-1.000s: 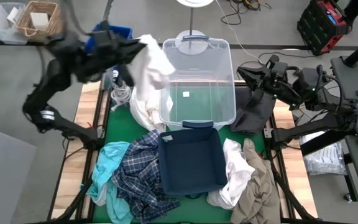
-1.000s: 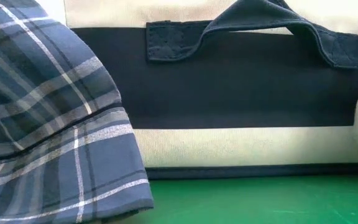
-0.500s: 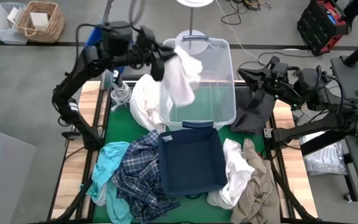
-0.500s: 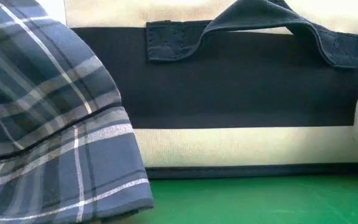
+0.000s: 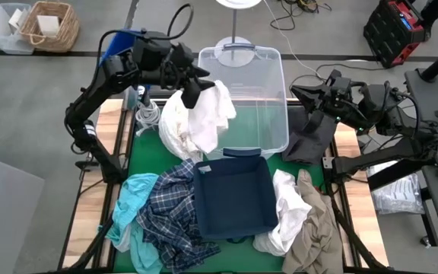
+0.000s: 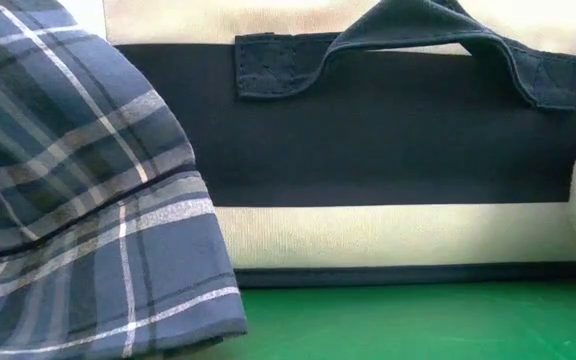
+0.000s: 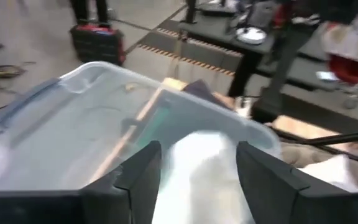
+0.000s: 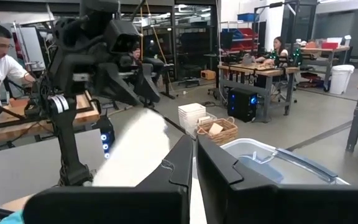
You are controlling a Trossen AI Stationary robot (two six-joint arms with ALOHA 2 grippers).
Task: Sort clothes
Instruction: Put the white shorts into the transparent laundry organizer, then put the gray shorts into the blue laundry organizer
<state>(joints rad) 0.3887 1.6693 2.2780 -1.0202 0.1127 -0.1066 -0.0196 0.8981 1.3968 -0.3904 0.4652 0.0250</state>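
A white garment (image 5: 210, 114) is in the air over the left wall of the clear plastic bin (image 5: 258, 84), beside a white heap (image 5: 173, 128). My left gripper (image 5: 195, 84) hovers open just above it; in its wrist view the white cloth (image 7: 197, 171) shows between the spread fingers. My right gripper (image 5: 295, 93) waits shut at the bin's right side, above a black garment (image 5: 310, 135). Plaid (image 5: 166, 217), teal (image 5: 131, 199), white (image 5: 287, 209) and khaki (image 5: 315, 228) clothes lie around the navy box (image 5: 234, 194).
The navy box (image 6: 388, 130) fills the low view, with plaid cloth (image 6: 68, 200) at its side. A coiled white cable (image 5: 149, 114) lies at the far left of the green mat. A wicker basket (image 5: 48, 23) and a red toolbox (image 5: 394, 30) stand off the table. People sit beyond.
My left gripper has swung from the table's far left toward the bin, carrying the white garment in the air. The garment now hangs over the bin's left wall. My right arm has kept still.
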